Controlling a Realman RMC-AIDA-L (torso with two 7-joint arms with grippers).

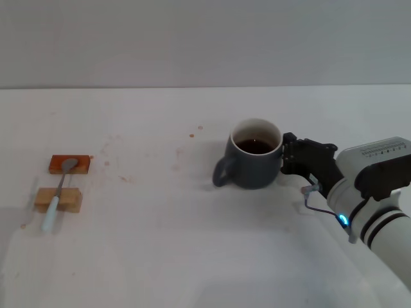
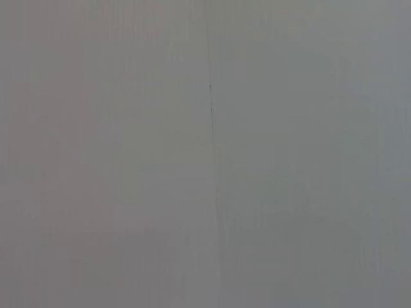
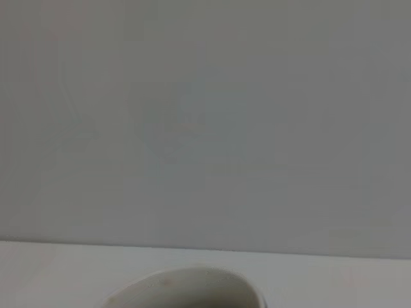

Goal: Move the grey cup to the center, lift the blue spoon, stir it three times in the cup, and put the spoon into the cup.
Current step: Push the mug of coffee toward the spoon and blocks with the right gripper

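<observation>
We have our right gripper (image 1: 286, 156) pressed up against the grey mug (image 1: 252, 162) at its three-o'clock side, black fingers reaching along the rim and wall. Whether it is clamped on the mug's wall we cannot tell for certain, since the mug's body hides how the jaws meet. The mug sits on the white bench (image 1: 192, 244) a little to the three-o'clock side of the middle, its loop handle pointing toward eight o'clock, away from us — which leaves the plain wall free for the gripper. Dark brown liquid fills it, so we judge a level, slow slide toward the centre is called for, not a tilt. From the right wrist camera only the mug's pale rim (image 3: 186, 289) shows.

The blue-handled spoon (image 1: 59, 192) lies well apart at nine o'clock, bridged across two small wooden blocks: its metal bowl on the orange block (image 1: 69, 164), its pale handle over the tan block (image 1: 58, 200). Raised like that, the handle has air beneath it — easier to pinch, we reckon. Our left arm is out of sight; its camera shows only blank grey.
</observation>
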